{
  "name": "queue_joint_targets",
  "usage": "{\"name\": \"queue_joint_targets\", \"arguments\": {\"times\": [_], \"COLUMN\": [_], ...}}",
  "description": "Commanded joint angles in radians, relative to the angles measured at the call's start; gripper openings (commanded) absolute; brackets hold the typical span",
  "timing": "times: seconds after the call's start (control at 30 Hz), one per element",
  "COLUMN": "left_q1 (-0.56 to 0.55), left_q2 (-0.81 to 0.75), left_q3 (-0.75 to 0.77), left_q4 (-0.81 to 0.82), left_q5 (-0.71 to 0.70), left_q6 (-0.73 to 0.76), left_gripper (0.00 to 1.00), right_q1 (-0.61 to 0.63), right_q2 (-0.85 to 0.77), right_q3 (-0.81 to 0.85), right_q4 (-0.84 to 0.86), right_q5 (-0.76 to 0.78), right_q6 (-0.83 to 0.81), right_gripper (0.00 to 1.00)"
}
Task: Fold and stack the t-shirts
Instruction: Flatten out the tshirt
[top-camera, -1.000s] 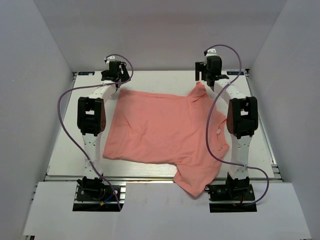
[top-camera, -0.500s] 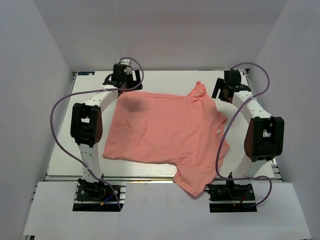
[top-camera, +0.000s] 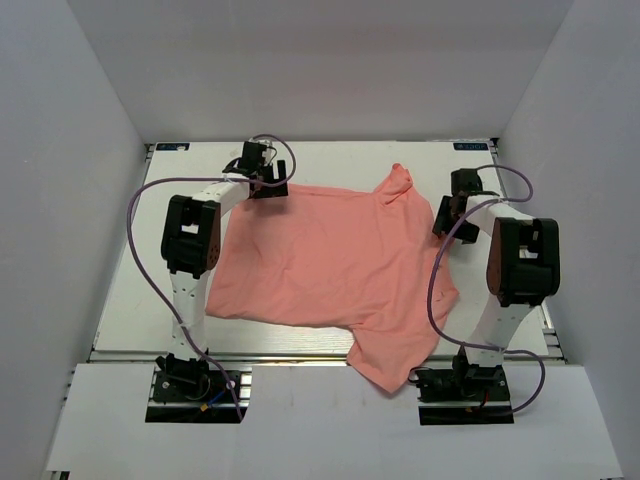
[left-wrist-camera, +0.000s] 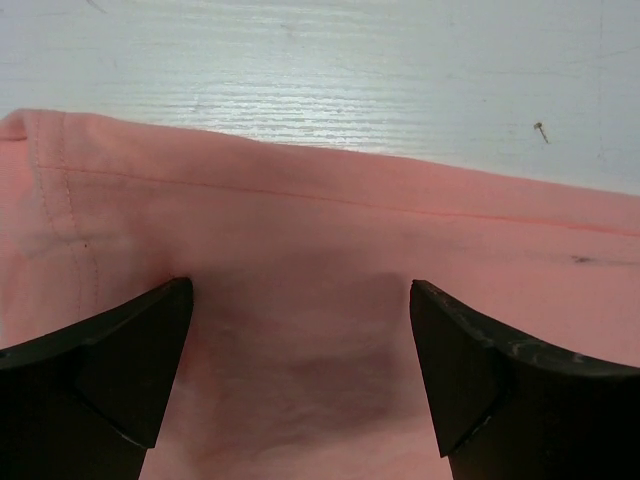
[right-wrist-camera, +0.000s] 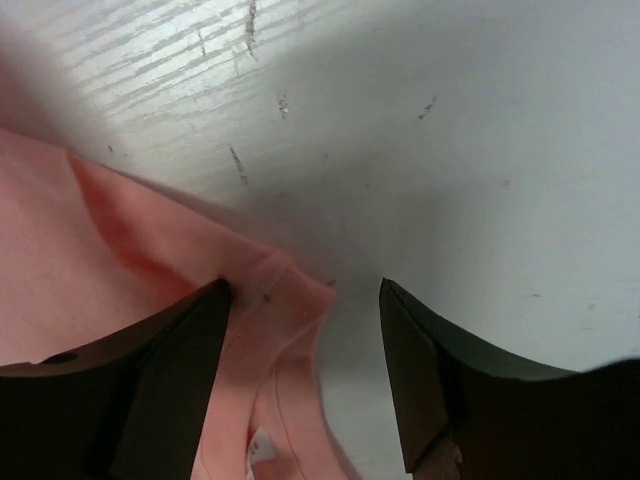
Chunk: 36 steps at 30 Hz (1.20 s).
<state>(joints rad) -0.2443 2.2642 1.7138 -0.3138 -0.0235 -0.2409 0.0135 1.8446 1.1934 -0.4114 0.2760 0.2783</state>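
The salmon t-shirt (top-camera: 330, 262) lies spread on the white table (top-camera: 130, 270), rumpled, with one sleeve (top-camera: 398, 184) pointing to the far side. My left gripper (top-camera: 265, 188) is down on its far-left corner. In the left wrist view that gripper (left-wrist-camera: 300, 375) stands open, with flat fabric (left-wrist-camera: 300, 240) and the hem just beyond its fingertips. My right gripper (top-camera: 441, 218) is at the shirt's right edge. It (right-wrist-camera: 305, 375) is open around the ribbed collar edge (right-wrist-camera: 285, 290), which lies against the left finger (right-wrist-camera: 150, 390). A white label (right-wrist-camera: 258, 446) shows below.
The shirt's near sleeve (top-camera: 392, 362) hangs over the table's front edge. White enclosure walls (top-camera: 60, 150) stand on three sides. Purple cables (top-camera: 140, 260) loop beside both arms. Bare tabletop (right-wrist-camera: 480, 150) lies right of the collar.
The left gripper has moved right and come down onto the shirt's far-left corner. The right arm has swung away from the far sleeve, out to the right, then down to the collar edge.
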Motion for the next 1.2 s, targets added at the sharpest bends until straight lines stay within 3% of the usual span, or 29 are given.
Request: {"name": "queue_joint_targets", "arguments": {"times": [0.0,0.03,0.13,0.17,0.2,0.57,0.67,0.8,0.83,0.9,0.93,1.0,1.03,1.17], "left_q1": [0.013,0.013,0.022,0.022,0.022,0.062,0.062,0.062,0.062,0.050,0.050,0.040,0.040,0.040], "left_q2": [0.006,0.006,0.006,0.006,0.020,0.109,0.098,0.043,0.029,-0.014,-0.029,-0.078,-0.094,-0.150], "left_q3": [-0.003,-0.017,-0.046,-0.058,-0.059,0.092,0.072,0.035,0.035,0.026,0.026,-0.003,-0.029,-0.069], "left_q4": [-0.061,-0.061,-0.036,-0.036,-0.036,-0.173,-0.145,-0.019,-0.007,0.018,0.018,0.041,0.057,0.070], "left_q5": [-0.064,-0.064,-0.064,-0.075,-0.084,-0.168,-0.132,0.025,0.045,0.078,0.079,0.097,0.097,0.076], "left_q6": [-0.001,-0.011,-0.032,-0.044,-0.060,-0.143,-0.123,-0.017,-0.003,0.027,0.028,0.038,0.038,0.038], "left_gripper": [1.00,1.00,1.00,1.00,1.00,1.00,1.00,1.00,1.00,1.00,1.00,1.00,1.00,1.00], "right_q1": [-0.033,-0.035,-0.050,-0.050,-0.053,-0.138,-0.135,-0.129,-0.129,-0.121,-0.116,-0.084,-0.078,-0.027], "right_q2": [0.030,0.036,0.062,0.073,0.074,0.091,0.093,0.032,-0.023,-0.059,-0.111,-0.130,-0.143,-0.095], "right_q3": [0.023,0.020,0.023,0.021,0.028,0.064,0.072,0.081,0.080,0.061,0.054,0.048,0.051,0.089], "right_q4": [0.055,0.059,0.063,0.066,0.063,0.036,0.051,0.092,0.108,0.169,0.202,0.226,0.233,0.205], "right_q5": [-0.047,-0.055,-0.084,-0.086,-0.081,-0.004,-0.083,-0.265,-0.349,-0.435,-0.458,-0.459,-0.472,-0.478], "right_q6": [-0.019,-0.022,-0.024,-0.022,-0.013,-0.004,-0.102,-0.166,-0.178,-0.194,-0.197,-0.217,-0.234,-0.249], "right_gripper": [0.66,0.53,0.27,0.03,0.00,0.00,0.13,0.31,0.41,0.51,0.69,0.86,0.90,0.90]}}
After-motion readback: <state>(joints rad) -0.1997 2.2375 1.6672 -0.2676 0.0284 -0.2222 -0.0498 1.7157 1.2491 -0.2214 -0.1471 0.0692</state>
